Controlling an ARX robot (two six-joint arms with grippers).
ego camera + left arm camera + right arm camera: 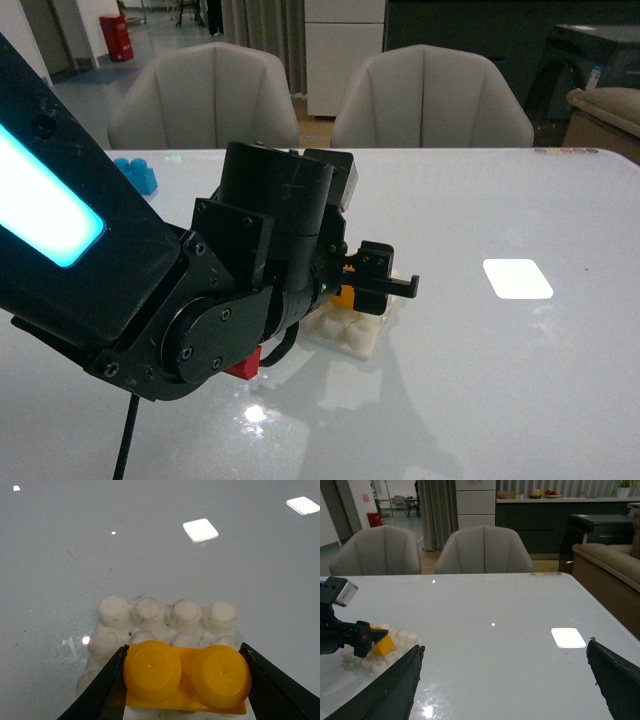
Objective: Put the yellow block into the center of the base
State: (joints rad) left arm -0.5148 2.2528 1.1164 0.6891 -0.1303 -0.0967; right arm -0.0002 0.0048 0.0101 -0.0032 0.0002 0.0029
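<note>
Left wrist view: left gripper (186, 681) jaws closed on small yellow-orange studded plastic brick (186, 676), held over flat white studded plastic base plate (150, 612); pressing off-grid could jam it or skid the plate across the table (75, 555).

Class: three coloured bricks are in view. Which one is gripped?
The yellow block, pinched by the left gripper over the base; the blue brick and red brick lie ungripped.

The left gripper (183, 650) is black — the block (186, 677) between its fingers (105, 690) is yellow-orange. The base (150, 611) under it is white, with rows of round bumps. The table (100, 540) is shiny grey.
</note>
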